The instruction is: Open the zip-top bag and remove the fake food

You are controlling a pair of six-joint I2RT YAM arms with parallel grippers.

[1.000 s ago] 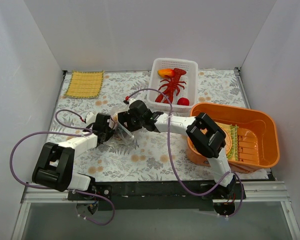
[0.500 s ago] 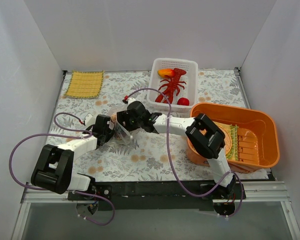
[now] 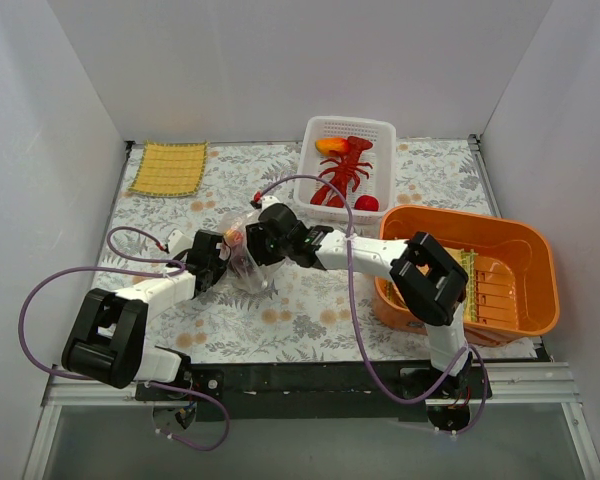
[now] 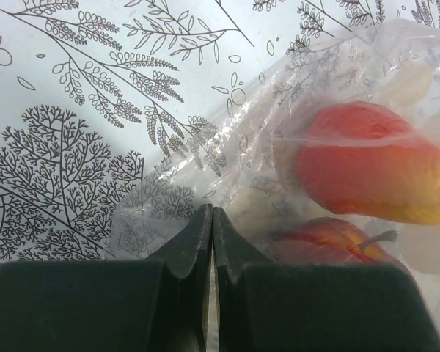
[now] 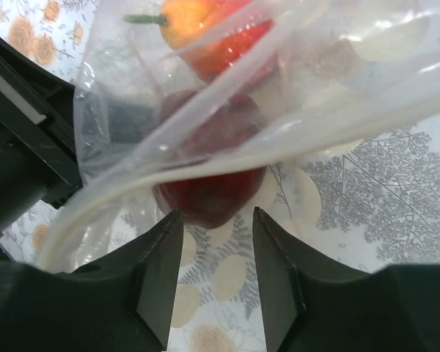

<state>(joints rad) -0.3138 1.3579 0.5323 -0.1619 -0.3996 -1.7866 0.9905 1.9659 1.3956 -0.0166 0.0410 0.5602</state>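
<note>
- Floral tabletop (image 3: 310, 310): zip-top bag (image 3: 248, 265) sits left of centre, fake food (image 4: 367, 172) inside.
- Left gripper (image 4: 211, 214) clamps its film; right gripper (image 5: 216, 253) stands parted.
- Best: seize the opposite lip, pull apart slowly.

1. The left gripper (image 4: 211, 220), bottom centre: fingers pressed together on the clear edge of the zip-top bag (image 4: 279, 147).
2. Inside the bag, right of frame: orange-red fruit (image 4: 367, 172), with red stemmed fruit (image 4: 326, 242) below it.
3. Upper left: leaf-printed table cover (image 4: 81, 110).

The zip-top bag (image 4: 337, 95) runs past the left-wrist view's right edge. The left hand (image 4: 212, 214) half hides its red fruit (image 4: 324, 246).
</note>
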